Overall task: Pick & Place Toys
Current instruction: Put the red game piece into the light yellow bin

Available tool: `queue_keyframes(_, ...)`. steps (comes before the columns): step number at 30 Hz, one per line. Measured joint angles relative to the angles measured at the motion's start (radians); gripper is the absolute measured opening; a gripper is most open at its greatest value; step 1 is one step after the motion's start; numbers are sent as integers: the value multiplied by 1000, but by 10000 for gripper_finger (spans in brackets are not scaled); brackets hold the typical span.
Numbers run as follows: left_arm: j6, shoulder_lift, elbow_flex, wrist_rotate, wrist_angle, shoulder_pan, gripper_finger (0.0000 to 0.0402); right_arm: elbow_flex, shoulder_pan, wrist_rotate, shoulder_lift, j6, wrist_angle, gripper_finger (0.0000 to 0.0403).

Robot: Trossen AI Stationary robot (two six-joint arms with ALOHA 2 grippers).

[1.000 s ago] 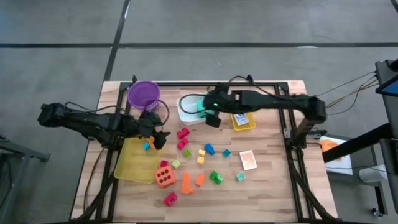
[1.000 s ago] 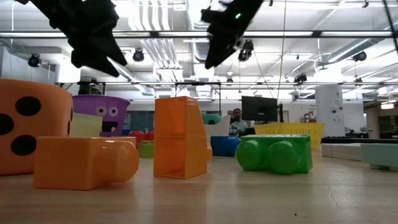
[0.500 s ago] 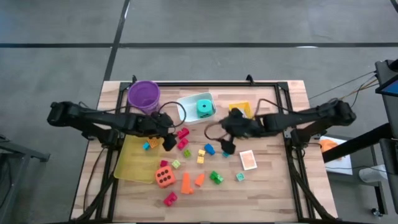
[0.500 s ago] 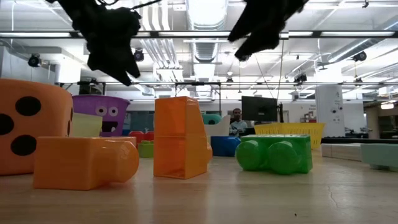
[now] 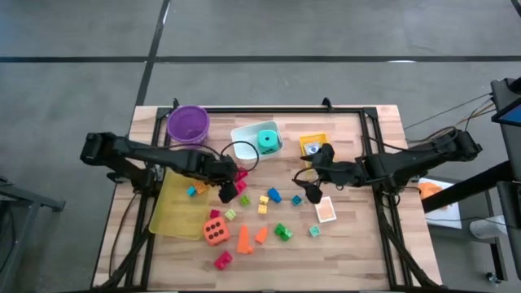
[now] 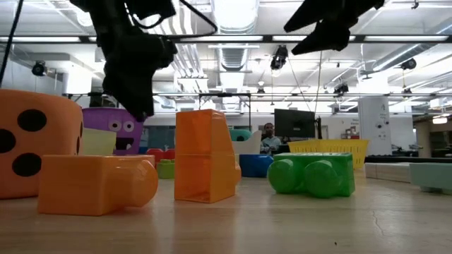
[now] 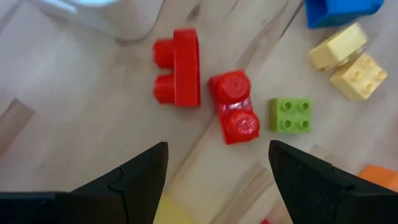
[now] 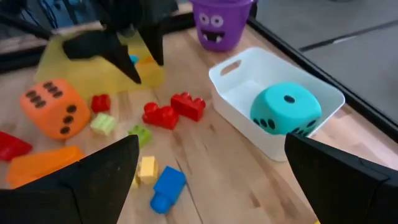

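Note:
Small bright blocks lie scattered on the wooden table. Two red blocks (image 7: 177, 76) (image 7: 233, 115) and a green one (image 7: 290, 115) lie flat right below my left gripper (image 7: 217, 168), which points steeply down, open and empty, above them (image 5: 228, 189). An orange die (image 5: 215, 231) sits by the large yellow tray (image 5: 175, 213). A teal die (image 8: 286, 109) rests in the white tray (image 8: 261, 144). My right gripper (image 5: 306, 189) hovers open and empty above the table's middle, near a card (image 5: 325, 209); its fingers (image 8: 93, 180) frame the toys.
The purple bowl (image 5: 189, 124) stands at the far left. A small yellow tray (image 5: 313, 145) holds a card beside the white tray. Blue (image 5: 274, 195), yellow (image 5: 263, 203), green (image 5: 282, 232), orange (image 5: 242, 238) and red (image 5: 222, 260) blocks lie between the arms and the near edge.
My left gripper has moved toward the table's right edge and sunk a little, tipping to point more steeply down over the red blocks. My right gripper has left the white tray, swinging toward the near and right edges and rolling; the teal die in the tray now shows.

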Motion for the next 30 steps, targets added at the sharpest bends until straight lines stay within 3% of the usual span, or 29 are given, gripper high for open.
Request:
queue_keyframes(15,34,259,160,50,-59,4,283,-37,0,3,-11,-8,26,399)
queue_keyframes(30,29,323,169,84,5,19,283,-36,0,2,-11,-15,25,399)
